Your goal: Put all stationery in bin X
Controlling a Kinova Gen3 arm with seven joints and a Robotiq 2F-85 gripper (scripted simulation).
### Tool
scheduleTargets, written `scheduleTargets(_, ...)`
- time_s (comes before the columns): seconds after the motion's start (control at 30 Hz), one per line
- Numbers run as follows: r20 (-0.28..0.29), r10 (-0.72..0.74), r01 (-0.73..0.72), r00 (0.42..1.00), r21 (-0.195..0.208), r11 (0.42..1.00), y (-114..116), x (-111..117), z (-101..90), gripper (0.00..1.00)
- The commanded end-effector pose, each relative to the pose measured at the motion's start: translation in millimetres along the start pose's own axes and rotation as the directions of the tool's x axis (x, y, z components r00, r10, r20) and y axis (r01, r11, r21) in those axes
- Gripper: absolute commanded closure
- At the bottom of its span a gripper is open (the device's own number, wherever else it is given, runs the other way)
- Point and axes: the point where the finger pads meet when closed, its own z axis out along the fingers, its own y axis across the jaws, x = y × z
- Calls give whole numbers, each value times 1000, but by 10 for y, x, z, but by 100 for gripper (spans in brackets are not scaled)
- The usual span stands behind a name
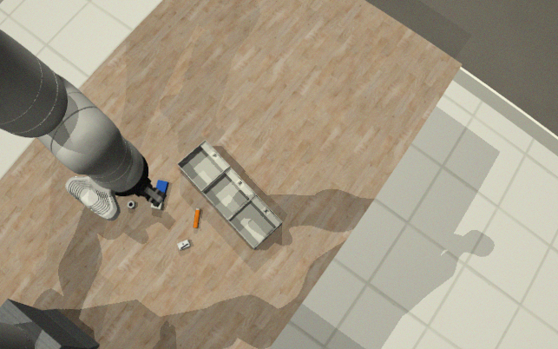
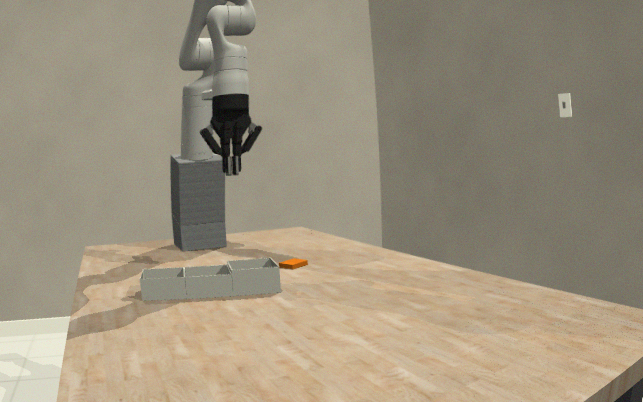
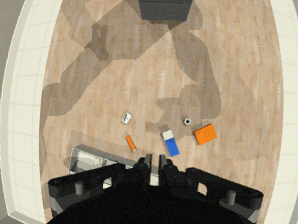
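Note:
My gripper is shut and empty, hanging high above the table. Below it lies a blue and white eraser, partly hidden by the fingers in the top view. An orange marker lies between the eraser and the row of three grey bins. The end bin nearest the table edge seems to carry the X label. A small white item lies further off.
A small grey nut lies beside the eraser. An orange block lies near it, hidden under the arm in the top view. The robot's grey pedestal stands at the table's back edge.

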Motion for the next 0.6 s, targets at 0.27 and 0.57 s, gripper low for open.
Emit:
scheduleTargets(0.27, 1, -461, 461, 888, 0, 888, -648, -232, 450, 91)
scheduleTargets(0.57, 0, -737, 737, 676, 0, 676, -1107, -396, 772, 91)
